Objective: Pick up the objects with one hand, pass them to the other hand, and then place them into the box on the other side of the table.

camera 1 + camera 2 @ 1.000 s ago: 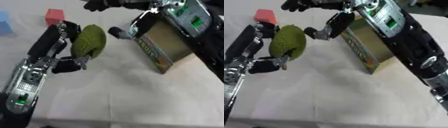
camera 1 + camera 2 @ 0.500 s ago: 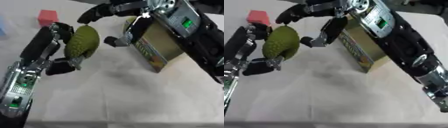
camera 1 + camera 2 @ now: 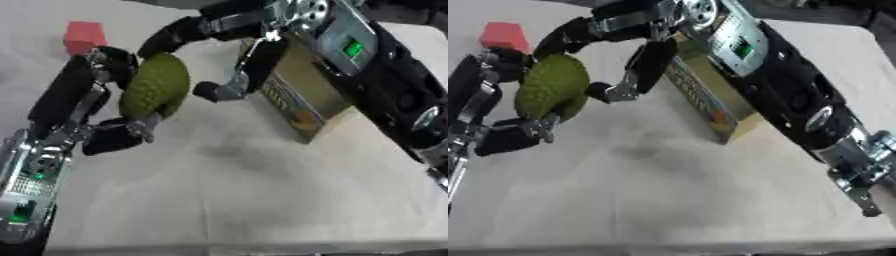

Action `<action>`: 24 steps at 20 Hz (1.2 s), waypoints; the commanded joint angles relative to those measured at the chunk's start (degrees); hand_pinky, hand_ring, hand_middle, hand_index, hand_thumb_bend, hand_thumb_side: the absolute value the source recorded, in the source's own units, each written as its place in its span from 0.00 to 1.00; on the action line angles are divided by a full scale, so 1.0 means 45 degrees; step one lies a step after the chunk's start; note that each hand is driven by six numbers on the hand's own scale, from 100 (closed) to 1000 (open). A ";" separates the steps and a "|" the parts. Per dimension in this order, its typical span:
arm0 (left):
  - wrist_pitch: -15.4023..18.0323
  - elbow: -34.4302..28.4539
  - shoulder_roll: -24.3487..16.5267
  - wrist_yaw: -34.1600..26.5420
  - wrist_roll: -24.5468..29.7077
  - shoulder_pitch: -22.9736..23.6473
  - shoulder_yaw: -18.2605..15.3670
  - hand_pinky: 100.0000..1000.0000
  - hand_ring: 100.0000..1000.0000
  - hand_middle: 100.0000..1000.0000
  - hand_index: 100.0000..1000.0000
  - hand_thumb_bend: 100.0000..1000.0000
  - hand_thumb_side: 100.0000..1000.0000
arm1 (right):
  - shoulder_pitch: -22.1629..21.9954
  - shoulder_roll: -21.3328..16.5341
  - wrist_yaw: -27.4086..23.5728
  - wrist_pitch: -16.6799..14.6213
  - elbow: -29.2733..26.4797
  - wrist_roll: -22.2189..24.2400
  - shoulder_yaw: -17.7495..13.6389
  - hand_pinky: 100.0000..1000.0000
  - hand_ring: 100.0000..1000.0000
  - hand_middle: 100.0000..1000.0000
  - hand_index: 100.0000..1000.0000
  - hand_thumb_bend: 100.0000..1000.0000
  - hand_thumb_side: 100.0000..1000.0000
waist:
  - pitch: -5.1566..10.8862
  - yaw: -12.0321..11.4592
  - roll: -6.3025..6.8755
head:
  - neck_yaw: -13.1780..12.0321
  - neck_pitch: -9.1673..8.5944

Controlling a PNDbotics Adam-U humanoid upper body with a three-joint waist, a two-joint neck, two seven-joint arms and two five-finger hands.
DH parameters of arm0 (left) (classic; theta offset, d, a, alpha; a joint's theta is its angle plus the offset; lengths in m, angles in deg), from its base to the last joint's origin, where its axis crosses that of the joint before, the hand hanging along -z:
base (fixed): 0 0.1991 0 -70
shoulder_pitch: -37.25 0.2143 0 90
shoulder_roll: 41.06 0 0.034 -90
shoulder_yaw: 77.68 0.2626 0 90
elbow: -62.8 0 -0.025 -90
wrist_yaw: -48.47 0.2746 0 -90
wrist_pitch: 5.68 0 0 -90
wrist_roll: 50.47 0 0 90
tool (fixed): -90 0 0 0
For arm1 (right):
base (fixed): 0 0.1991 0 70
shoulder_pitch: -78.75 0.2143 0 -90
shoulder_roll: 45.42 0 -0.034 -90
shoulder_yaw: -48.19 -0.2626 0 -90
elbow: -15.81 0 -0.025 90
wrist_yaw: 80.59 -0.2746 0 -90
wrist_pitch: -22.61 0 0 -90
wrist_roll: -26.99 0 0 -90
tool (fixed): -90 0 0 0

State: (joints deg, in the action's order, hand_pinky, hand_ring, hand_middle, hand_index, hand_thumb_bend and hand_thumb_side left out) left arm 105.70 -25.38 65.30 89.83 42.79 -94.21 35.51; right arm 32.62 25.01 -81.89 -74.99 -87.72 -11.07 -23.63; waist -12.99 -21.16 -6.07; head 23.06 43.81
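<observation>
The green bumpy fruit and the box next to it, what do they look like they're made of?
The green fruit, held in the left hand, looks like moulded plastic or rubber: an even, pebbled, matte skin. The box looks like printed cardboard, with flat tan panels, sharp folded edges and a colourful side. Neither is certain from looks alone.

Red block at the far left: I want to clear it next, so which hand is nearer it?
Left. The left hand, curled round the green fruit, is just below the red block. The right hand reaches in farther right, beside the box.
</observation>
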 commanded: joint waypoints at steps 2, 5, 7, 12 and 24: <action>0.0128 -0.0305 0.0179 -0.0053 0.0070 -0.0313 0.0100 0.31 0.32 0.28 0.33 0.00 0.15 | 0.0267 -0.0044 0.0186 -0.0124 0.0024 0.0008 0.0031 1.00 1.00 1.00 1.00 0.00 0.19 | -0.0030 -0.0041 0.0058 | 0.0004 0.0067; 0.0205 -0.0320 0.0243 -0.0094 0.0120 -0.0338 0.0153 0.31 0.32 0.28 0.33 0.00 0.15 | 0.0292 0.0010 0.0285 -0.0189 0.0082 0.0008 0.0084 1.00 1.00 1.00 1.00 0.00 0.19 | -0.0057 -0.0080 0.0036 | 0.0021 0.0067; 0.0242 -0.0331 0.0269 -0.0107 0.0136 -0.0353 0.0173 0.31 0.32 0.28 0.33 0.00 0.15 | 0.0287 0.0032 0.0369 -0.0238 0.0114 0.0008 0.0109 1.00 1.00 1.00 1.00 0.00 0.19 | -0.0069 -0.0086 0.0027 | 0.0024 0.0067; 0.0336 -0.0389 0.0314 -0.0157 0.0167 -0.0358 0.0224 0.31 0.32 0.28 0.33 0.00 0.15 | 0.0292 0.0065 0.0699 -0.0321 0.0266 -0.0079 -0.0062 1.00 1.00 1.00 1.00 0.00 0.20 | -0.0093 -0.0129 0.0014 | 0.0032 0.0067; 0.0230 -0.0562 0.0452 -0.0289 0.0133 -0.0356 0.0118 0.31 0.32 0.27 0.33 0.00 0.17 | 0.0224 0.0087 0.1019 -0.0571 0.0256 -0.0383 -0.0003 0.94 1.00 0.72 0.79 0.00 0.08 | -0.0108 -0.0154 -0.0024 | 0.0060 0.0067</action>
State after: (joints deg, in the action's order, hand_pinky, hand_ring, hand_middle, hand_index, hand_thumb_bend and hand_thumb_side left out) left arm 106.77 -25.97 66.61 89.18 43.62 -94.55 36.29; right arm 33.05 26.11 -77.34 -77.61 -86.22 -12.73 -23.40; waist -13.41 -21.90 -6.09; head 23.24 43.81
